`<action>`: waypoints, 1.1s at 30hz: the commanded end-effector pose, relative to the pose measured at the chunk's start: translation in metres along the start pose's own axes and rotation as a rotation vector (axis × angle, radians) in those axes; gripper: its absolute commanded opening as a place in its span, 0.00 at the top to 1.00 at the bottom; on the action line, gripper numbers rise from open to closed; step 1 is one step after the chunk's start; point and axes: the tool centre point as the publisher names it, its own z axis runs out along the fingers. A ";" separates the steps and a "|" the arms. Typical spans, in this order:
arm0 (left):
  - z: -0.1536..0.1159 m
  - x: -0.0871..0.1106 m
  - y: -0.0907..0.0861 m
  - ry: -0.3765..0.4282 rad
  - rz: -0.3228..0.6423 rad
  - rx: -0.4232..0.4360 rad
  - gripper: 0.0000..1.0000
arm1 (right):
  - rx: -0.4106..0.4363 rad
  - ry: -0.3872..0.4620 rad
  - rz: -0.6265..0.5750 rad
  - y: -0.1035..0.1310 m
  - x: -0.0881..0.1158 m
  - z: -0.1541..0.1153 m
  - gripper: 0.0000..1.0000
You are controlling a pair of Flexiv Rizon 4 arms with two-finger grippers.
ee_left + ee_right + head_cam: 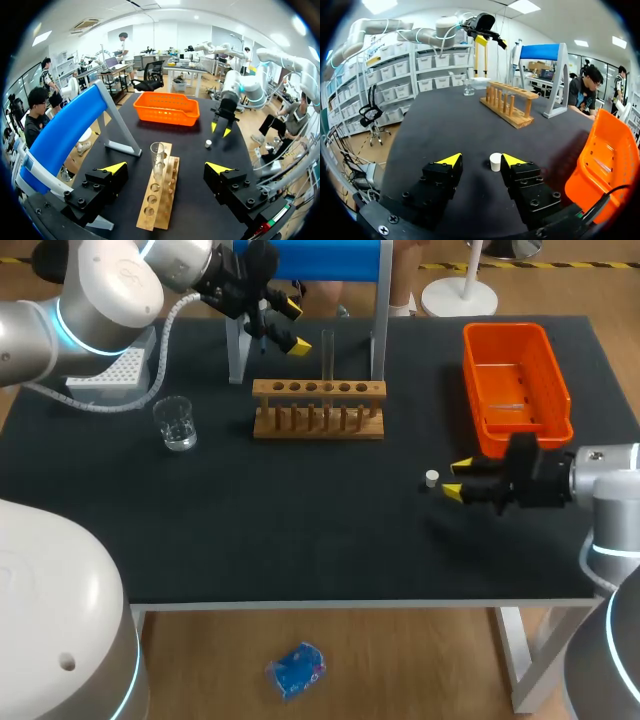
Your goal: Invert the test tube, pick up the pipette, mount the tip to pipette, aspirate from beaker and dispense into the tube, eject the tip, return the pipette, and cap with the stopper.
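A clear test tube (pixel 327 355) stands upright in the wooden rack (pixel 318 408) at the back middle of the black table. My left gripper (pixel 294 326) hangs open above and just left of the tube; in the left wrist view the tube (pixel 158 157) rises between its spread fingers without touching them. The small white stopper (pixel 432 478) lies on the table at the right. My right gripper (pixel 481 160) is low at the table with the stopper (pixel 495 161) just ahead of its fingertips, not yet between them. The glass beaker (pixel 176 424) holds clear liquid left of the rack.
An orange tray (pixel 515 385) sits at the back right, just behind my right gripper (pixel 457 480). A blue stand (pixel 310 260) on grey legs rises behind the rack. A white tip box (pixel 115 375) lies under my left arm at the back left.
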 end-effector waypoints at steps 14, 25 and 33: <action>-0.001 -0.001 -0.001 0.002 -0.001 -0.004 0.00 | 0.017 0.014 0.015 -0.004 -0.015 0.022 0.45; -0.001 -0.001 -0.001 0.002 -0.001 -0.004 0.00 | 0.020 0.019 0.035 -0.007 -0.021 0.032 0.50; -0.001 -0.001 -0.001 0.002 -0.001 -0.004 0.00 | 0.024 0.025 0.039 -0.007 -0.024 0.039 0.48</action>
